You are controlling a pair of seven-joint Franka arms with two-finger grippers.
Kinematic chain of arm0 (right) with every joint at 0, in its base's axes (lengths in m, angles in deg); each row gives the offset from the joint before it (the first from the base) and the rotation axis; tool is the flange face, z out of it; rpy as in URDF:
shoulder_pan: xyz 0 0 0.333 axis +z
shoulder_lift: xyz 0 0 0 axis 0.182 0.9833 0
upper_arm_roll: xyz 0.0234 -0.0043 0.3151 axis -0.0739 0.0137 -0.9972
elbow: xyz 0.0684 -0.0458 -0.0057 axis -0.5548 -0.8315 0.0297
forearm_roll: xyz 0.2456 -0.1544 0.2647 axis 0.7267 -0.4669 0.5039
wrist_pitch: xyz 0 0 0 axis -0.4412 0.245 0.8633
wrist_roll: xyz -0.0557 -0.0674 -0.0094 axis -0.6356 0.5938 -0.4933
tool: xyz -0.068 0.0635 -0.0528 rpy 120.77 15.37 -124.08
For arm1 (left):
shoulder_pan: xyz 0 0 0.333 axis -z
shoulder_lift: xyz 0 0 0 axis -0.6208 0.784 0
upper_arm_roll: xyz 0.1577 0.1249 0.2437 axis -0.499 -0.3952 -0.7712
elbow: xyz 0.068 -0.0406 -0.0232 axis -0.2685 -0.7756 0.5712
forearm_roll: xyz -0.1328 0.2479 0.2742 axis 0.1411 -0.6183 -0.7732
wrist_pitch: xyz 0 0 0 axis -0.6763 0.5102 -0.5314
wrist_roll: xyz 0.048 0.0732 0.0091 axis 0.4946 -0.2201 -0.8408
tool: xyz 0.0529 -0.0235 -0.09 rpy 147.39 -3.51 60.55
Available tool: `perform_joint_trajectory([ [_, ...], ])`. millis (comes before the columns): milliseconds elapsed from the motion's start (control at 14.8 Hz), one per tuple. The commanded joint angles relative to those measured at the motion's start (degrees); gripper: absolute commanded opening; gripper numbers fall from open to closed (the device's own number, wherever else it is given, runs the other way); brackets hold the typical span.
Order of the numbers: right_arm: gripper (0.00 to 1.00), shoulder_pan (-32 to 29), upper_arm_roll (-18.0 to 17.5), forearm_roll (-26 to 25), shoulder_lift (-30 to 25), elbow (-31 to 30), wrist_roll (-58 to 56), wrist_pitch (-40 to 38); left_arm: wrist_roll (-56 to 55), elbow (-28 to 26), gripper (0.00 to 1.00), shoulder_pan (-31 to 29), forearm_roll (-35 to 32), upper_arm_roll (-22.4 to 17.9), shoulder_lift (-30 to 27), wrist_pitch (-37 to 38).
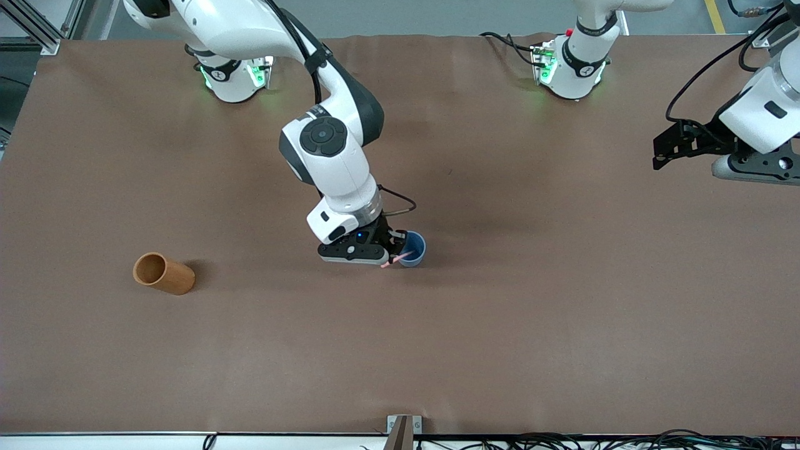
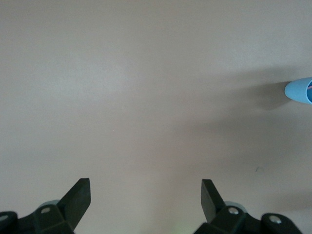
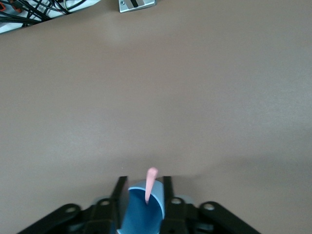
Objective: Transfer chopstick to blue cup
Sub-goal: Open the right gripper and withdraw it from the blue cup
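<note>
Right gripper (image 1: 400,245) hangs low over the blue cup (image 1: 414,249) at mid-table, its fingers (image 3: 119,192) standing apart on either side of the cup's mouth, with the pink chopstick (image 3: 149,185) between them. In the right wrist view the stick's lower end sits inside the cup and its upper end pokes up past the rim, touching neither finger as far as can be seen; the jaws look parted rather than clamped, though a light contact cannot be ruled out. In the front view the stick (image 1: 395,259) leans out over the rim on the side nearer the front camera, long axis tilted, not upright. The cup stands directly under the claw, so any coming move looks like a straight lift clear of the leaning stick; a sideways pull risks knocking it. The left gripper (image 2: 146,204) waits well apart at its own end of the table, jaws wide over bare cloth. A wooden cup (image 1: 164,273) stands upright toward the right arm's end.
</note>
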Motion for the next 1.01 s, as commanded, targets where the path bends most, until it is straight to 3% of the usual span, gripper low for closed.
perform_joint_trajectory([
  [0,0.88,-0.71,-0.20,-0.48,-1.41,-0.17,-0.07,-0.73,-0.38,1.65,1.00,-0.64,0.01,0.61,0.76,0.23],
  [67,0.95,-1.49,-0.11,-0.48,-2.63,-0.26,-0.42,-2.03,-0.29,1.65,1.00,-0.64,0.01,0.61,0.76,0.23],
  [202,1.00,-5.17,-0.11,-0.48,-7.19,-0.26,-0.86,-7.03,-0.29,1.73,1.00,-0.64,0.10,0.52,0.76,0.23],
  [675,1.00,-20.46,-0.20,-0.48,-23.36,-0.34,-14.37,-29.25,-0.29,1.73,1.00,-0.64,0.01,0.61,0.76,0.23],
  [945,1.00,-27.06,-0.29,-0.48,-29.44,-0.34,-22.03,-40.16,-0.38,1.73,1.00,-0.73,0.10,0.52,0.84,0.23],
])
